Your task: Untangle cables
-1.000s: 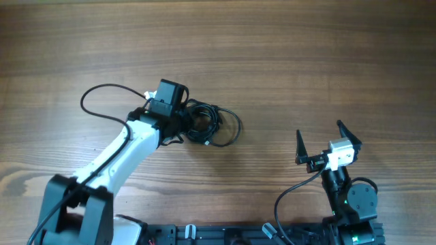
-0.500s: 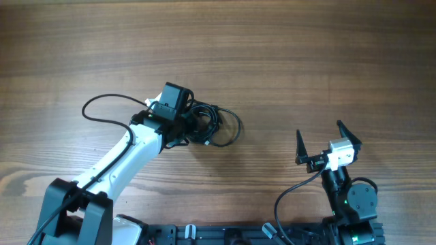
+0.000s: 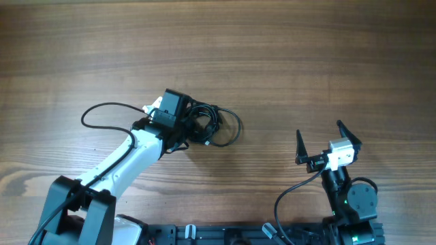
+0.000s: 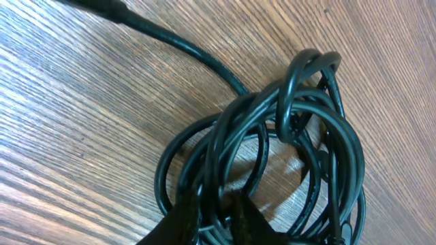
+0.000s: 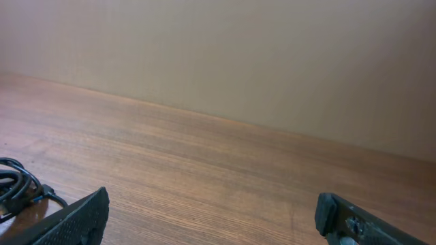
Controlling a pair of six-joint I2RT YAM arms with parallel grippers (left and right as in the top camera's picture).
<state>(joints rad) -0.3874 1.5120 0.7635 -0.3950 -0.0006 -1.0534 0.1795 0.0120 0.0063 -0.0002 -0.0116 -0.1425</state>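
The cables (image 3: 216, 126) are a tangled bundle of thin black loops on the wooden table, left of centre. My left gripper (image 3: 191, 126) is at the bundle's left edge. In the left wrist view the cables (image 4: 286, 136) fill the middle and lower right of the frame, and the two dark fingers (image 4: 218, 212) are part open, closing around a few strands at the bundle's near side. My right gripper (image 3: 319, 140) is open and empty, well to the right of the bundle. In the right wrist view its fingers (image 5: 211, 212) are spread wide, and a bit of cable (image 5: 17, 184) shows at the far left.
The left arm's own thicker black wire (image 3: 102, 112) loops out to the left of its wrist. The right arm's wire (image 3: 289, 197) curls near the table's front edge. A plain wall (image 5: 218, 54) stands beyond the table's far edge.
My left wrist has shifted slightly toward the near side and down and turned a little, staying at the bundle. Its own wire loop has moved with it. The right arm has not moved.
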